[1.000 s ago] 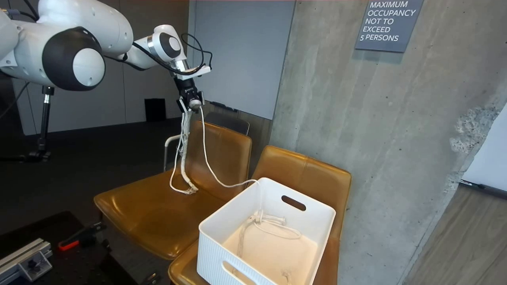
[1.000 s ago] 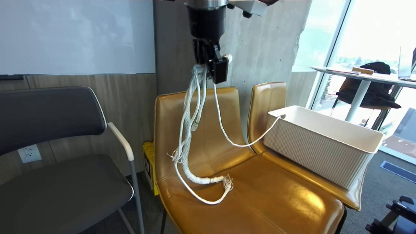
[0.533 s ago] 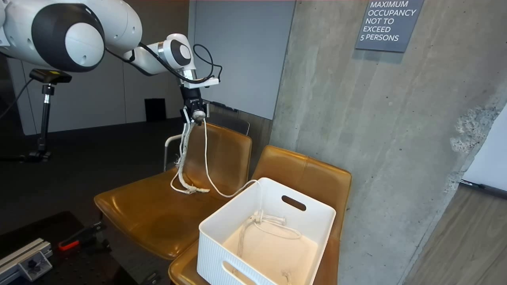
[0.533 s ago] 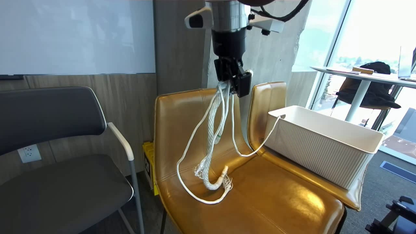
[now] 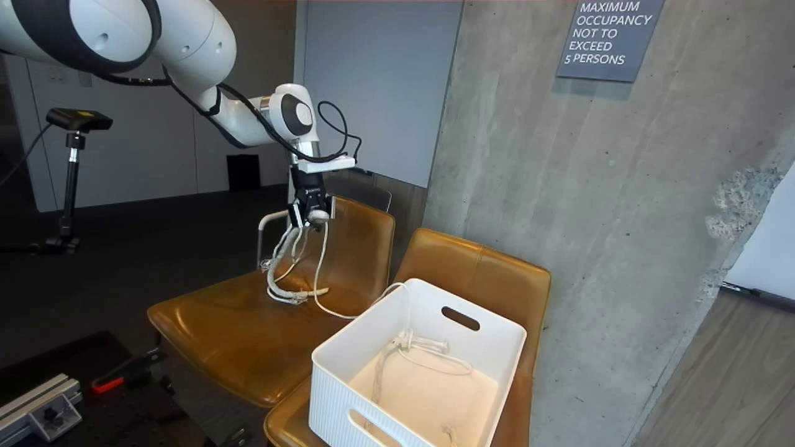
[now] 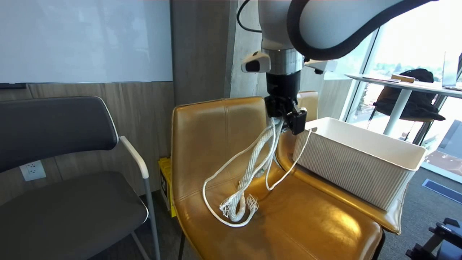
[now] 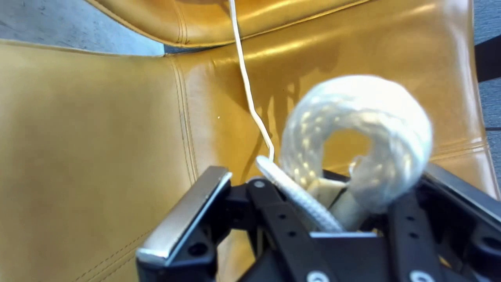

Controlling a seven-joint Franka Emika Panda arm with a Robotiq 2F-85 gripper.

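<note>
Concrete wall [image 5: 596, 186], tan chair seat [image 6: 296, 213]; pincer [image 6: 285, 122] above it, clamped on white rope [image 6: 253, 159].

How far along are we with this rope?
Done: the tool has gripped the thick white rope, outside the white plastic bin.
In hand: the rope hangs over a brown leather chair, its lower part on the seat.
Remaining, probably: releasing it; a thin white cord runs to the bin, where more rope lies.
</note>
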